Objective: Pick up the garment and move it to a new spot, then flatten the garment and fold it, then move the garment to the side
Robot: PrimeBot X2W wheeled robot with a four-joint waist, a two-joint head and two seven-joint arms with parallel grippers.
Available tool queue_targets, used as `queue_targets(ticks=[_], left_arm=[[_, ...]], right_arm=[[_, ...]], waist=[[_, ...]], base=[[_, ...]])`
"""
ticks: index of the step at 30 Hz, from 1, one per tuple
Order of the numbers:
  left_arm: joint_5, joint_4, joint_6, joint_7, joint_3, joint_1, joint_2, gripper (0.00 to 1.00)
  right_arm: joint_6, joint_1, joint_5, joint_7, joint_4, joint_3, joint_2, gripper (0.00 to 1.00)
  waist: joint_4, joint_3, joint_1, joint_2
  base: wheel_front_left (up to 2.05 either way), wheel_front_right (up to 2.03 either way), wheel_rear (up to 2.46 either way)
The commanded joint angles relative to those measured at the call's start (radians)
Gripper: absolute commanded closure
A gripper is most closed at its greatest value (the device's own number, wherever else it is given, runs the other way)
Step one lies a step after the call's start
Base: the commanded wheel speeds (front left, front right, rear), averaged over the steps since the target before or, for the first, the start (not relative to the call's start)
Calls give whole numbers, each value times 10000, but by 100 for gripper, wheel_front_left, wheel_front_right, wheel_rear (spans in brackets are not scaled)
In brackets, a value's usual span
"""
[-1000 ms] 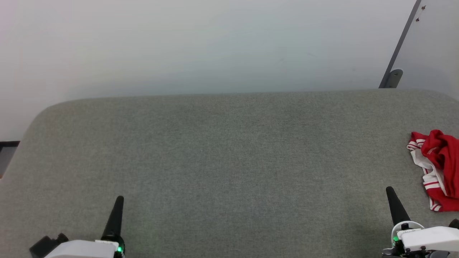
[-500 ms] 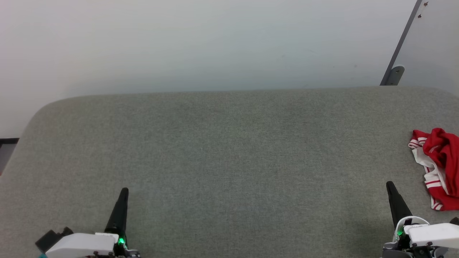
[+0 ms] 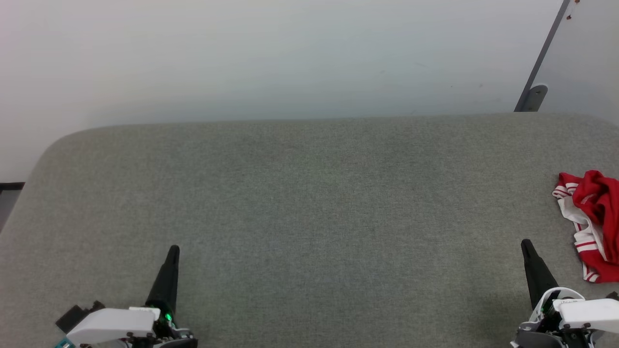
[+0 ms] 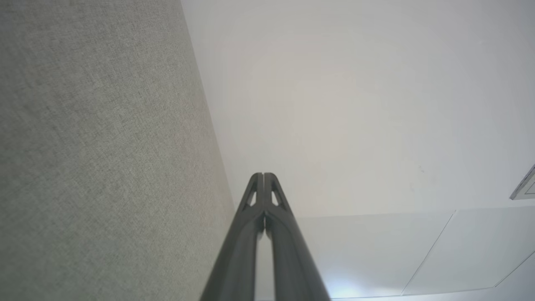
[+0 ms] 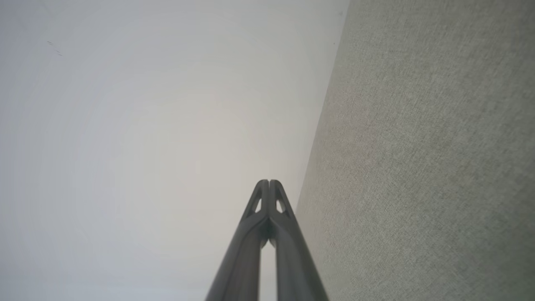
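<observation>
at the lower left of the head view the left hand (image 3: 173, 250) points up the frame above the grey fabric-covered worktop (image 3: 309, 208). its two dark fingers are pressed together into one spike with nothing between them, and a small green light (image 3: 168, 317) glows at their base beside the white wrist casing. the worktop runs across the middle of the frame with a rounded far-left corner, and a pale wall (image 3: 290, 58) rises behind it. at the lower right the right hand (image 3: 526, 244) also points up the frame, its fingers likewise pressed together and pinching nothing. a slanted grey metal bracket (image 3: 532, 96) stands against the wall at the upper right. the garment (image 3: 592, 212) lies crumpled on the worktop at the right edge of the frame, at mid-height and partly cut off by that edge. it is red cloth bunched over white cloth with red-and-white striped trim, and it lies up and to the right of the right hand, near it but apart. in the left wrist view the fingers (image 4: 244, 238) meet at their tips, with grey cloth to their left and pale wall to their right. in the right wrist view the fingers (image 5: 250, 242) meet the same way, with wall on the left and grey cloth on the right.
</observation>
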Motion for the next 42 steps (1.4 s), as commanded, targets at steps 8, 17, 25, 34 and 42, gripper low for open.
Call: queue_targets(ticks=[8,17,25,34,42], left_arm=[[-492,38,-53,174,49,-260,-131,100],[-624,51,-55,222,54,-318,-162,100],[-626,50,-55,220,53,-317,-160,100],[-629,50,-55,217,52,-315,-160,100],[-631,49,-55,215,49,-315,-160,100]], right_arm=[[-13,-189,718,172,-90,-34,49,100],[-12,-151,946,226,-91,-37,55,100],[-12,-151,946,225,-91,-36,56,100],[-12,-151,947,225,-91,-35,54,100],[-12,-151,946,224,-91,-35,54,100]], waist=[[7,62,0,0],[11,91,0,0],[11,91,0,0],[11,91,0,0],[11,91,0,0]], base=[[0,0,0],[0,0,0],[0,0,0],[0,0,0],[0,0,0]])
